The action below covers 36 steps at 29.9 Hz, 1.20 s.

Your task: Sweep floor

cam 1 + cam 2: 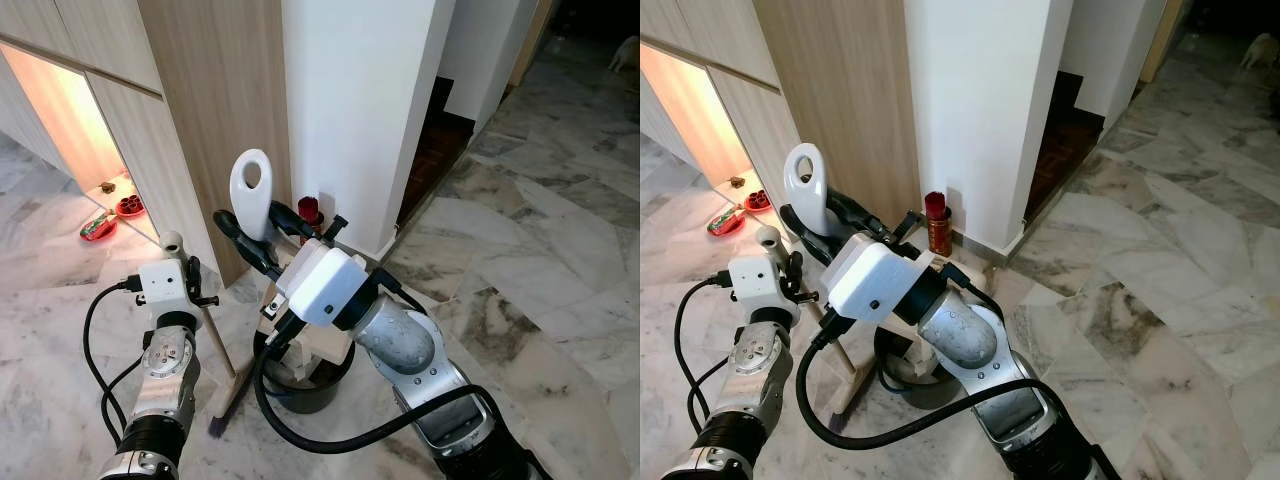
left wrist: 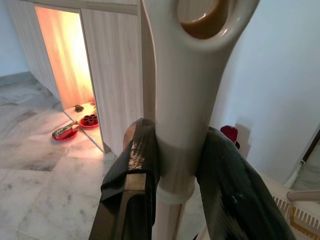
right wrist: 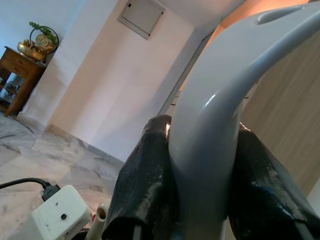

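Gripping upright handle (image 1: 251,190), right gripper (image 1: 262,235); seemingly vertical.

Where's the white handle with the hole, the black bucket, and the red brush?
white handle (image 1: 250,190), left eye view, on its loop.
black bucket (image 1: 318,388), left eye view, on its rim.
red brush (image 1: 934,205), right eye view, on its bristles.

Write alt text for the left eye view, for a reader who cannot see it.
Seen from the robot's head, the right gripper clamps a white loop-topped handle above a black bin. The left gripper holds a wooden broom upright beside it. The broom stands on a marble floor before a wooden cabinet and a white wall.
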{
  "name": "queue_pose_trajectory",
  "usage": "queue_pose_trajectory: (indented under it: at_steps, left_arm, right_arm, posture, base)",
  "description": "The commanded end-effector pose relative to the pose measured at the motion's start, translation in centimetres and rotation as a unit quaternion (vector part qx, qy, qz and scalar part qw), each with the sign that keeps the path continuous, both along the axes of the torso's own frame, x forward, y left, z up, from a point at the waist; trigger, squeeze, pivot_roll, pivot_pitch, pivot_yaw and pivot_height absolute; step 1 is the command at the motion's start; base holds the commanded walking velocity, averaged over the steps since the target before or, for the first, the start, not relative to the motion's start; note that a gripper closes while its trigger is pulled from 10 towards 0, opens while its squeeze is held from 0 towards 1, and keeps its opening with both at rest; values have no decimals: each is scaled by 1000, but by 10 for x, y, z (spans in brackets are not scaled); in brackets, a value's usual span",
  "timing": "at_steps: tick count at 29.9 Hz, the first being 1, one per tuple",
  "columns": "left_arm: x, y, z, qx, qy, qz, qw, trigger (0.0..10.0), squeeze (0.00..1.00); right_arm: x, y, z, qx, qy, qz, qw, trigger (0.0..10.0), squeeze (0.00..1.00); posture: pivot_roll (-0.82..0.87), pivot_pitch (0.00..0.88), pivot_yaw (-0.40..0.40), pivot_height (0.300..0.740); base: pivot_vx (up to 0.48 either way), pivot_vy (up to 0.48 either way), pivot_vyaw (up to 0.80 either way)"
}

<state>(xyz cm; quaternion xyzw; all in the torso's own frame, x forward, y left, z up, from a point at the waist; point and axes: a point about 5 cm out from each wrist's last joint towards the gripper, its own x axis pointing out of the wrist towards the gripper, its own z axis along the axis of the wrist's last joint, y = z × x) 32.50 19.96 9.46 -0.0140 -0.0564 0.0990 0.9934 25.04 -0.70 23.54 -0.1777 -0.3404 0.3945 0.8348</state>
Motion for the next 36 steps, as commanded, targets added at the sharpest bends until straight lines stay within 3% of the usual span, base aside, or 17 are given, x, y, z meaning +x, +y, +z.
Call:
queue_pose_trajectory:
  at_steps: [1,16,19,31,36]
  left_arm:
    - [4,-3,14,0,-35,-6,999,10000,0]
    - [4,-3,14,-1,-36,-6,999,10000,0]
    - [4,-4,16,-2,-41,-5,999,10000,0]
    - [4,-3,15,-1,-40,-6,999,10000,0]
    - [4,-4,15,-1,-39,-9,999,10000,0]
  right_arm:
    - [-3,1,10,5,-29,6,1000,10000,0]
    - [-3,1,10,4,-35,2,999,10000,0]
    - [14,-11,16,4,-40,-46,998,10000,0]
    - [13,-11,16,6,-46,-45,998,10000,0]
    - [6,-1,3,-1,15,9,1000,10000,0]
  posture:
    - [30,16,-8,740]
    - [29,17,-8,740]
    - [30,15,-11,740]
    - [30,15,-9,740]
    - [30,10,-7,740]
  base:
    - [0,0,0]
    - [0,0,0]
    - [0,0,0]
    - [0,0,0]
    - [0,0,0]
